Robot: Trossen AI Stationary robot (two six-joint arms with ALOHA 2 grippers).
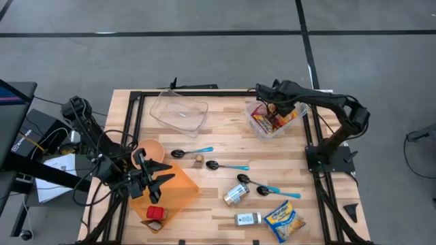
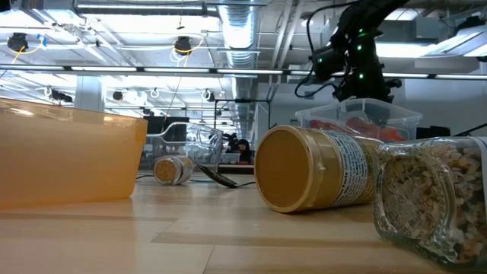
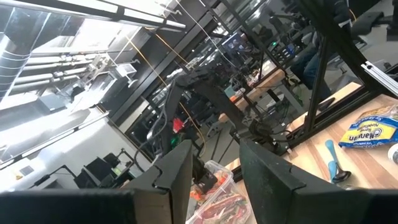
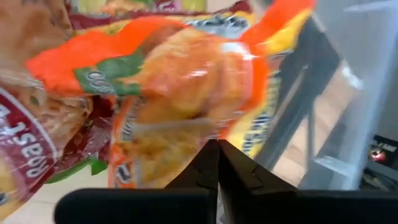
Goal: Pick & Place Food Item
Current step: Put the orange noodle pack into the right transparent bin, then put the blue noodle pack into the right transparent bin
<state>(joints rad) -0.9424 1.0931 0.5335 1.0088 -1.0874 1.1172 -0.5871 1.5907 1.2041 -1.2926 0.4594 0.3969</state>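
Fingers on the right gripper (image 4: 217, 163) are pressed fully together with nothing between them, nosing into an orange snack bag (image 4: 186, 74) inside the clear food bin (image 1: 275, 117) at the table's (image 1: 225, 146) far right. Beside it a red wrapper (image 4: 28, 140) reads something like "Roast". Left gripper (image 1: 151, 179) hovers over the orange tray (image 1: 178, 192), fingers partly apart, holding nothing. Wooden slat table, grey floor (image 1: 204, 61) all round, pipes and lights overhead. The blue-yellow packet (image 3: 375, 130) says "Maruchan", I think.
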